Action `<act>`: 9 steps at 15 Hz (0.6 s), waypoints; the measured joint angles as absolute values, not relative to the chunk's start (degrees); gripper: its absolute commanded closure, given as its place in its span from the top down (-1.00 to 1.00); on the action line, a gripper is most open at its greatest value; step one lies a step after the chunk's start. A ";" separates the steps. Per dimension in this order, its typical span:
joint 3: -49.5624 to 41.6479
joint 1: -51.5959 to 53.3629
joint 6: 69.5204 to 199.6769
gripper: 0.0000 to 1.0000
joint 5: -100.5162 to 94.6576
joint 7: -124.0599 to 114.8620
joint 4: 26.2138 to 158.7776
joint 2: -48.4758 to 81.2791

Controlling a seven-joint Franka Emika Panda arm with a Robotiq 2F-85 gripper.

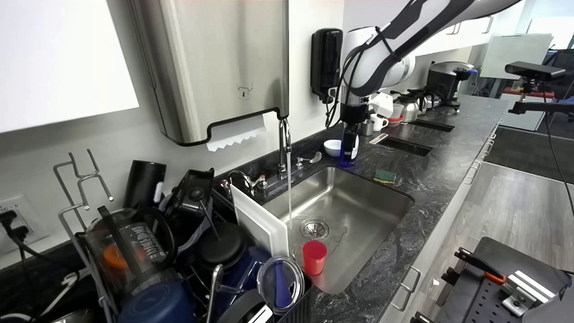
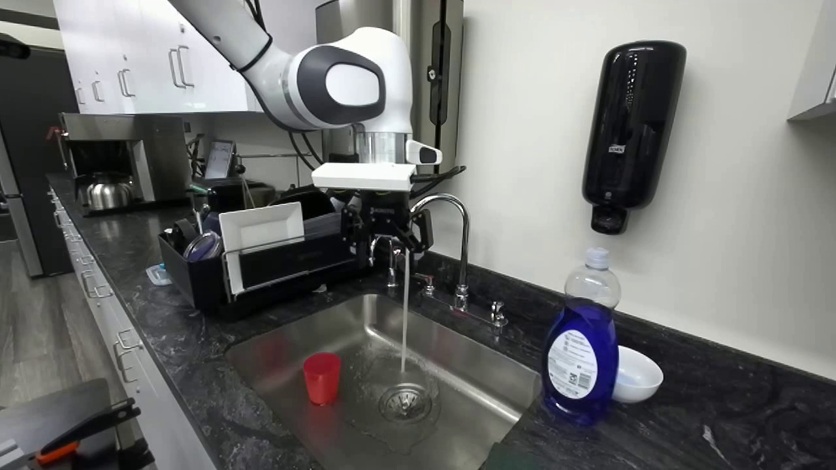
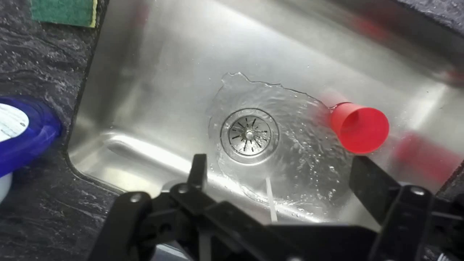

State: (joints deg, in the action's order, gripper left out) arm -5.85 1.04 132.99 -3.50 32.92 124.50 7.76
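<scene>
A red tumbler (image 2: 322, 382) stood upright on the floor of the stainless-steel sink (image 3: 174, 65), near the drain strainer (image 3: 249, 135). Above the sink hung the gripper (image 3: 281, 166), its 2 fingers (image 3: 198, 172) spread wide, well apart from the tumbler. Water (image 2: 405, 313) ran from the gooseneck faucet (image 2: 464, 251). On the dark countertop (image 1: 430, 175), a blue dish-soap bottle (image 2: 580, 365) stood just beside a white bowl (image 2: 639, 375), and a sponge (image 1: 384, 176) lay near the sink's edge.

Red cup (image 3: 360, 131) w/ tapered sides stands upright in sink (image 3: 174, 72) nr drain (image 3: 250, 135).
</scene>
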 measured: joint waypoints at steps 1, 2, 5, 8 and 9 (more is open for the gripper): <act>-5.29 0.52 132.67 1.00 -2.20 35.45 123.39 8.65; -4.92 0.15 132.65 1.00 -1.99 35.84 122.93 8.97; -4.70 0.02 132.66 1.00 -2.08 35.42 122.99 8.97; -4.69 0.00 132.66 1.00 -2.08 35.40 122.99 8.97; -4.69 0.00 132.66 1.00 -2.08 35.40 122.99 8.97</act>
State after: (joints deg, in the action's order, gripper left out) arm -4.69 0.00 132.66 -2.08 35.40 122.99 8.97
